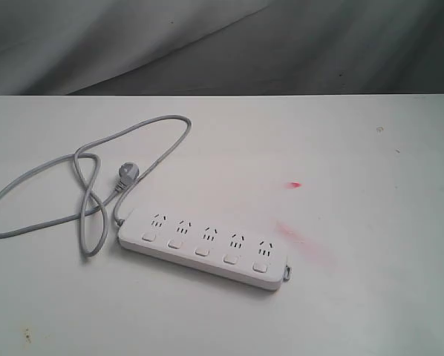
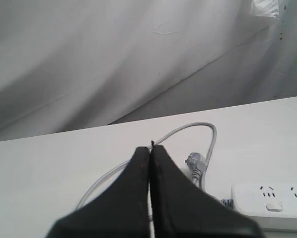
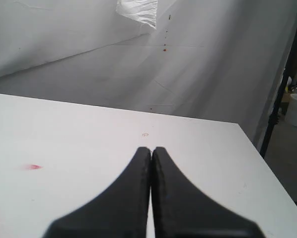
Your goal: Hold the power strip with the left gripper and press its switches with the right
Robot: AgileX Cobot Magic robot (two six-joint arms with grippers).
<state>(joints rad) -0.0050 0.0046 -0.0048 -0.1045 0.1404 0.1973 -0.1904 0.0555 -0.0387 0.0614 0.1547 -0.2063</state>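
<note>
Black left gripper (image 2: 150,147) and right gripper (image 3: 151,148): jaws pressed together, empty. The long white plastic power strip (image 1: 204,248), unheld ahead of the left jaws, may slide when pressed.

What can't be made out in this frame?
Switches: exterior view, too small to read on or off.
Power strip: left wrist view, cut off by the frame edge after two sockets.
Cord: left wrist view, partly behind the shut left tool.
Right tool: outside the exterior view, so its position is unknown.
</note>
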